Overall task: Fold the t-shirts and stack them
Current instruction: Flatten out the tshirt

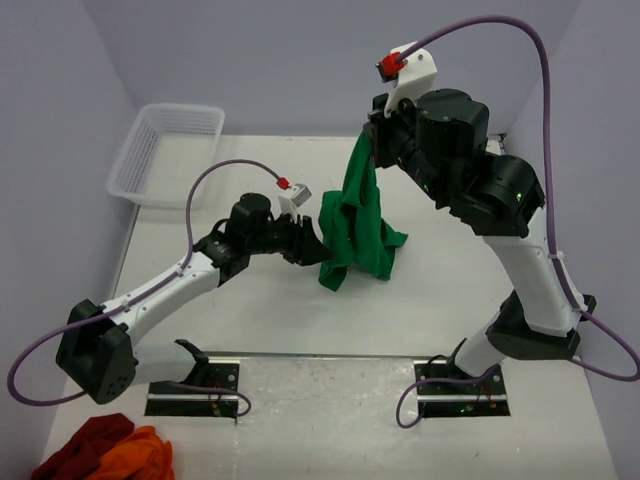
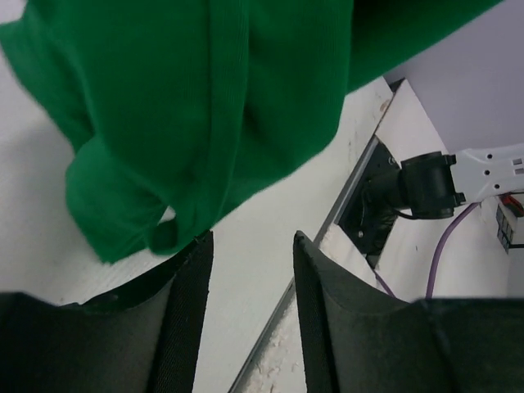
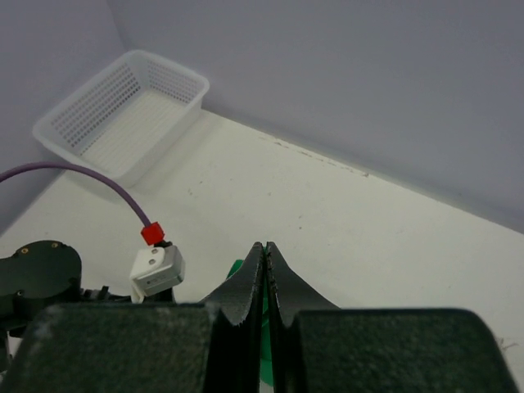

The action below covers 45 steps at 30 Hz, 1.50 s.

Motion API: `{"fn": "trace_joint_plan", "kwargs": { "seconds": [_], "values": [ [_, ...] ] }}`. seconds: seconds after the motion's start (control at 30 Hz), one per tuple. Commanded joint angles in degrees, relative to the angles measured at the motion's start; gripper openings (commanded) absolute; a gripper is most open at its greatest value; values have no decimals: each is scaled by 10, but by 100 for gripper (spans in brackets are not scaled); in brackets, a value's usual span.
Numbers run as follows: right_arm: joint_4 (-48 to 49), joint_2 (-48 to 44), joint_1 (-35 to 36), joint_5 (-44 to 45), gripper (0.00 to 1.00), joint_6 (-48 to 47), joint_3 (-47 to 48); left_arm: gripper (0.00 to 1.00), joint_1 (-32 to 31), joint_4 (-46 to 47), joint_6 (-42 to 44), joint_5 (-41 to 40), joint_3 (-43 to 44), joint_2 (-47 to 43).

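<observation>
The bright green t-shirt [image 1: 358,222] hangs bunched from my right gripper [image 1: 372,132], which is raised over the middle of the table and shut on the shirt's top edge. In the right wrist view the gripper [image 3: 264,247] is pressed together, with a sliver of the green t-shirt [image 3: 235,268] showing below the fingers. My left gripper [image 1: 313,242] sits low beside the shirt's lower left edge, open. In the left wrist view the left gripper [image 2: 250,239] holds nothing, and the t-shirt [image 2: 188,106] hangs just beyond its fingertips.
A white mesh basket [image 1: 165,150] stands at the table's back left corner; it also shows in the right wrist view as the basket [image 3: 123,115]. Dark red and orange cloths [image 1: 105,450] lie off the table's near left. Purple cables loop from both arms.
</observation>
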Motion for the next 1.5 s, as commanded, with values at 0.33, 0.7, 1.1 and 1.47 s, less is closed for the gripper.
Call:
{"fn": "trace_joint_plan", "kwargs": {
  "seconds": [0.33, 0.7, 1.1, 1.47],
  "values": [
    [0, -27, 0, -17, 0, 12, 6, 49, -8, 62, 30, -62, 71, 104],
    [-1, -39, 0, -36, 0, 19, 0, 37, -32, -28, 22, -228, 44, 46],
    [-5, -54, 0, -38, 0, 23, -8, 36, -37, -5, 20, -190, 80, 136],
    [-3, -47, 0, -39, 0, 19, -10, 56, -42, -62, 15, -271, 58, 42]
  ]
}}
